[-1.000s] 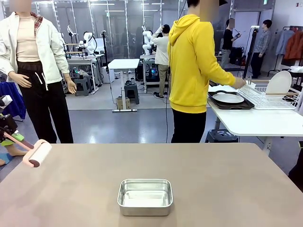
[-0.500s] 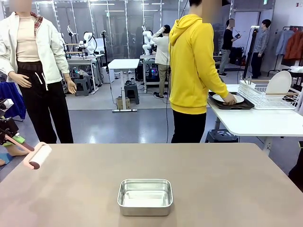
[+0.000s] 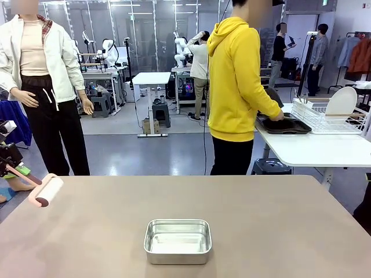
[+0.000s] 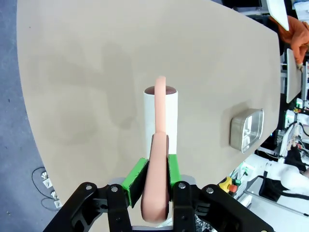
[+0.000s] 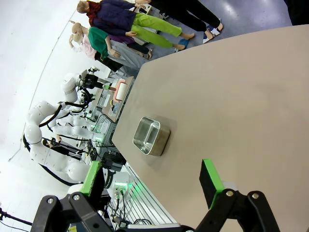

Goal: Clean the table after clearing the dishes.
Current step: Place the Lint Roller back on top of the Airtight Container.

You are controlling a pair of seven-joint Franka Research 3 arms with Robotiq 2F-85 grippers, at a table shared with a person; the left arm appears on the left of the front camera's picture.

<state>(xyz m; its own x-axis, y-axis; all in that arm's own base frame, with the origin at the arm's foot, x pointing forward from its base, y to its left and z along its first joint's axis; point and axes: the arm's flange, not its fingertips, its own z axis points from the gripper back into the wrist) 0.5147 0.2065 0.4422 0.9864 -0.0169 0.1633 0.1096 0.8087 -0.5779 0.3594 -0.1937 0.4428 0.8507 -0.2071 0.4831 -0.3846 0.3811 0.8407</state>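
My left gripper (image 3: 9, 162) hangs at the table's left edge, shut on the pink handle of a lint roller (image 3: 46, 189). The roller's white roll hovers just above the taupe table (image 3: 278, 226). In the left wrist view the green pads (image 4: 135, 175) clamp the handle, and the roller (image 4: 161, 113) points out over the table (image 4: 87, 87). My right gripper (image 5: 152, 181) is open and holds nothing, above the table (image 5: 241, 92). On a white side table, a person in a yellow hoodie has a hand at a dark tray (image 3: 290, 125). A white plate (image 3: 341, 102) stands in a wire rack.
A small steel pan (image 3: 177, 240) sits at the table's near middle, also seen as the pan (image 4: 247, 129) and the pan (image 5: 151, 136) in the wrist views. The white side table (image 3: 313, 147) stands at the far right. Other people stand beyond the table.
The person's hand moved from the wire rack down to the dark tray, and the white plate lying on that tray no longer shows. My left gripper and roller barely shifted.
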